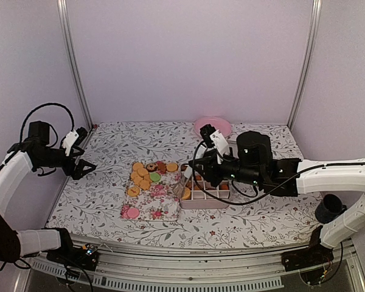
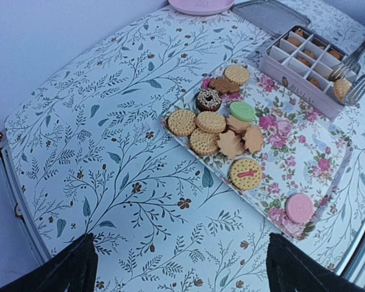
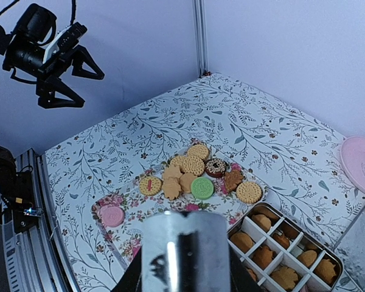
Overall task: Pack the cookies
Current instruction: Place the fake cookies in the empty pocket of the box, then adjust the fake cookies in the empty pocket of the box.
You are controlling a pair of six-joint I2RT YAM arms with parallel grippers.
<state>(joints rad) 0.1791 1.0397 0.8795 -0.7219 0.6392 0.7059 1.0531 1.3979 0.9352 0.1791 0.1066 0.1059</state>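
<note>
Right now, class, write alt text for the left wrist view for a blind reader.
Assorted cookies lie on a floral tray on a leaf-patterned table. Beyond it, forked metal tongs hold a cookie at a divided tin; the open left claw frames the bottom.

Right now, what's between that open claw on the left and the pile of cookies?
Only bare flowered tablecloth lies between the left gripper and the cookies. The top view shows that stretch plainly.
</note>
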